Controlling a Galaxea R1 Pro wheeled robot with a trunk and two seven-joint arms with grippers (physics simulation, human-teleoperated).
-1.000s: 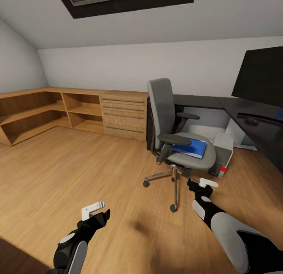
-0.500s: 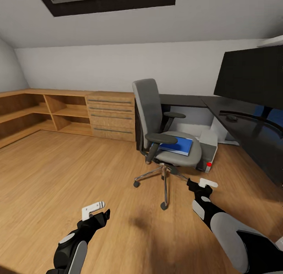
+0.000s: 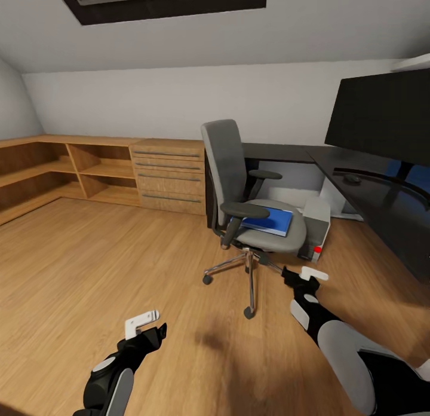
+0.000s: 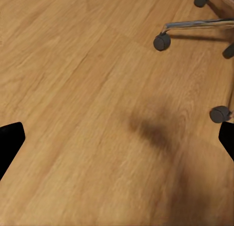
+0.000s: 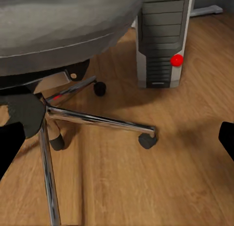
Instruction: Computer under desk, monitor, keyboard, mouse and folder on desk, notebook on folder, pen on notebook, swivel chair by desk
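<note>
The grey swivel chair [image 3: 237,183] stands mid-room on the wooden floor, with the blue folder [image 3: 269,220] lying on its seat. Behind it the light grey computer [image 3: 316,226] sits on the floor beside the black desk [image 3: 382,202]. The monitor [image 3: 382,114] stands on the desk, and a small dark mouse [image 3: 352,179] lies in front of it. My left gripper [image 3: 145,326] hangs open over bare floor. My right gripper [image 3: 303,278] is open, low beside the chair's chrome base [image 5: 97,120], facing the computer [image 5: 161,41]. Keyboard, notebook and pen are out of view.
Light wooden shelves and a drawer cabinet [image 3: 170,174] run along the back wall at the left. Open wooden floor [image 3: 89,266] lies left of the chair. Chair castors [image 4: 161,41] appear near the left gripper [image 4: 117,143]. A skylight sits in the sloped ceiling.
The camera swung right a second ago, then held still. Since half a second ago my left gripper has dropped slightly and my right gripper has edged a little toward the chair.
</note>
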